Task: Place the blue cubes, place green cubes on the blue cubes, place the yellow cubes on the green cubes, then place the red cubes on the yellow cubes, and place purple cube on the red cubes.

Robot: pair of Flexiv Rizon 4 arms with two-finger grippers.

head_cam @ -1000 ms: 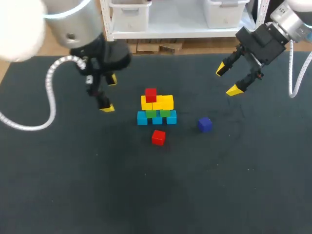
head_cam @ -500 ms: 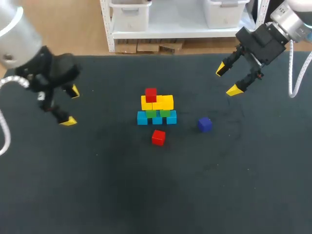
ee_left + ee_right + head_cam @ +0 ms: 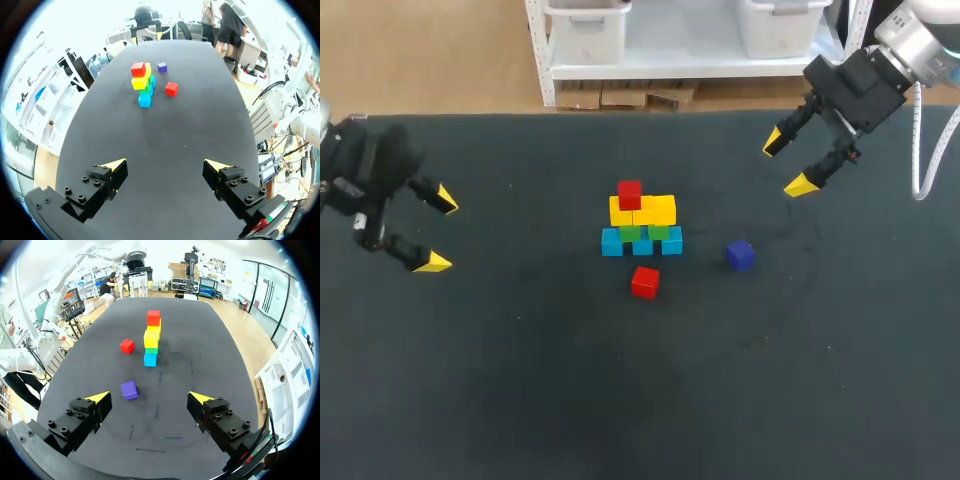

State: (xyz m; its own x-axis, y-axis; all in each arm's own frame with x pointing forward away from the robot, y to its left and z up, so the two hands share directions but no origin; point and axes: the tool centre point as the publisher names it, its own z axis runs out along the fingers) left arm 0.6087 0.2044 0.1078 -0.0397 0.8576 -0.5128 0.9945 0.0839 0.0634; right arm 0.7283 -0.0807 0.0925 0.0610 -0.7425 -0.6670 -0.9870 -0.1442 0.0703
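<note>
A small stack stands mid-table: blue cubes [image 3: 641, 243] at the bottom, green cubes [image 3: 644, 232] on them, yellow cubes [image 3: 644, 211] above, and one red cube [image 3: 630, 194] on top at the stack's left end. A second red cube [image 3: 644, 282] lies loose in front of the stack. The purple cube [image 3: 740, 255] sits to the stack's right. My left gripper [image 3: 435, 230] hangs open at the far left, empty, far from the stack [image 3: 142, 82]. My right gripper [image 3: 788, 163] is open at the back right, with the purple cube [image 3: 129, 389] ahead of it.
The dark table mat [image 3: 640, 400] carries nothing besides the cubes.
My left arm has pulled back from beside the stack to the table's left edge, its gripper staying open and empty. The right arm and all cubes have kept still.
</note>
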